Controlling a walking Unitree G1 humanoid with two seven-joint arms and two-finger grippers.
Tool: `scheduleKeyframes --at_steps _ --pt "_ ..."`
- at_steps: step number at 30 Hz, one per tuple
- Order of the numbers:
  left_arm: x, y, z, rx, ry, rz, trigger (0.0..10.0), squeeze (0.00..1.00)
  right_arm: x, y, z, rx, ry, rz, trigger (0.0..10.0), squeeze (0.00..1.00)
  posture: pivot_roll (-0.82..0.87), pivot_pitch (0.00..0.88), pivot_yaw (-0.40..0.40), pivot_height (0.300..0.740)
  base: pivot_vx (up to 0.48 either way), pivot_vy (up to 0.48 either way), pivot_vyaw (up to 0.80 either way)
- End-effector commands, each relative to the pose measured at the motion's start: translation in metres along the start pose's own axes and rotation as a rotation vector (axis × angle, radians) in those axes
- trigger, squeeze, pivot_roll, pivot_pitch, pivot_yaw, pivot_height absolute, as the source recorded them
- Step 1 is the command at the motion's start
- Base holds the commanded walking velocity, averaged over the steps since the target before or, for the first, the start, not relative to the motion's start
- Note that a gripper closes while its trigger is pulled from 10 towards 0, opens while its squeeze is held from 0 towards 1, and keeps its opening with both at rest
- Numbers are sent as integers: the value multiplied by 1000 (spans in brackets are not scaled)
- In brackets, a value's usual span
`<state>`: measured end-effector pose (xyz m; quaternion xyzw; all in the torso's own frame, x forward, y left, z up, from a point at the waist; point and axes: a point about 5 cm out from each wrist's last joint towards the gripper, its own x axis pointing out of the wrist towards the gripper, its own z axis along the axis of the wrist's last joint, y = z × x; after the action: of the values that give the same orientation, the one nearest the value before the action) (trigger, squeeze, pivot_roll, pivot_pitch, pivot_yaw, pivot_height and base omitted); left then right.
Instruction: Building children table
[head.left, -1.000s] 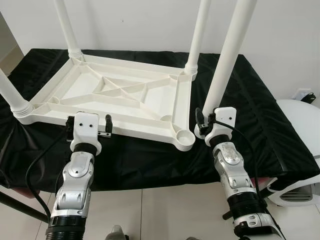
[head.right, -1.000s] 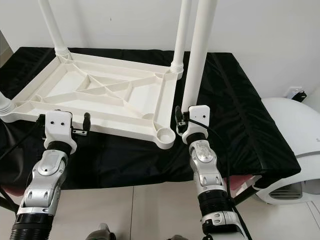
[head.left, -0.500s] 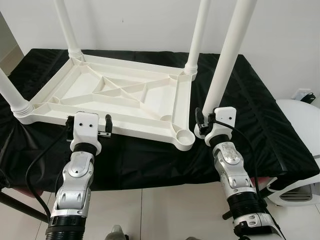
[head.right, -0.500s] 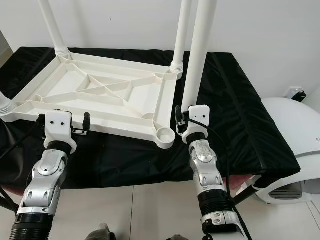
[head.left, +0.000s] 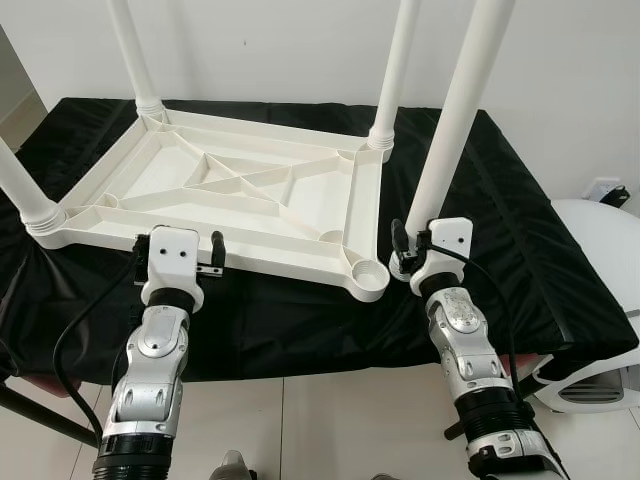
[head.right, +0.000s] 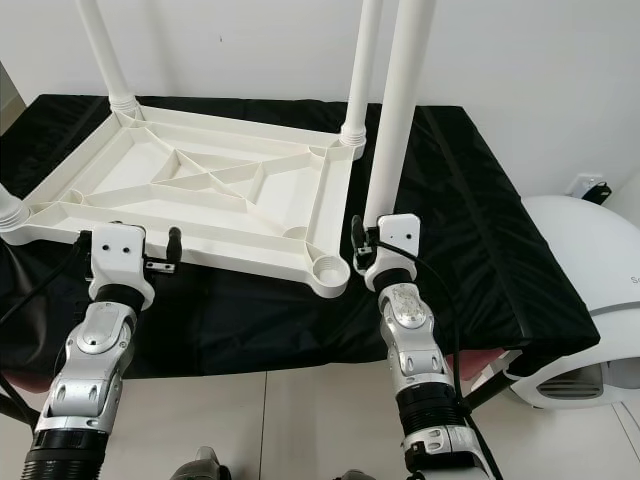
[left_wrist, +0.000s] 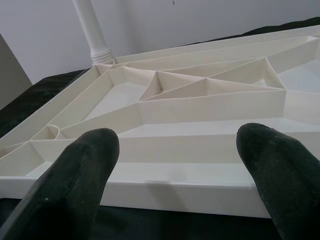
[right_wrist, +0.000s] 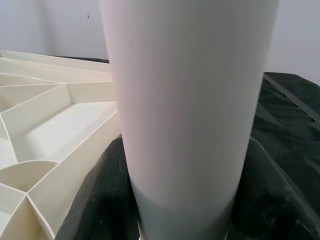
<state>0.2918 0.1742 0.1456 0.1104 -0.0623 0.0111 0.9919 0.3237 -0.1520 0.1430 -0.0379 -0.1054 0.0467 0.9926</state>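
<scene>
Last leg clamped upright in right gripper, beside empty corner socket of upturned tabletop. Left gripper spread open at near edge. Next: seat leg squarely into socket.

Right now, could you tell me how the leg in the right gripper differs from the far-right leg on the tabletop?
The held leg is gripped by the right gripper, beside the empty socket; the far-right leg stands seated in the tabletop corner. The held one leans slightly. Both are white tubes.
</scene>
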Motion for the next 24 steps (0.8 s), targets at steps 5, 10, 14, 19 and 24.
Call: scheduleKeyframes --at_steps 5,10,14,19,24 --pt "0 3 -2 7 2 81 10000 0 0 -2 0 -5 -8 -8 10000 0 80 0 0 740 0 0 0" --pt "1 4 -2 9 -1 83 10000 0 0 -1 1 -4 -10 -5 10000 0 83 0 0 740 0 0 0" --pt "1 4 -2 10 -1 84 10000 0 1 0 0 -3 -9 -4 10000 0 85 0 0 740 0 0 0" --pt "0 5 -2 10 0 84 10000 0 1 0 0 -3 -9 -4 10000 0 85 0 0 740 0 0 0" --pt "0 5 -2 10 1 84 10000 0 1 1 -1 0 -7 -7 10000 0 85 90 -38 740 0 0 0"
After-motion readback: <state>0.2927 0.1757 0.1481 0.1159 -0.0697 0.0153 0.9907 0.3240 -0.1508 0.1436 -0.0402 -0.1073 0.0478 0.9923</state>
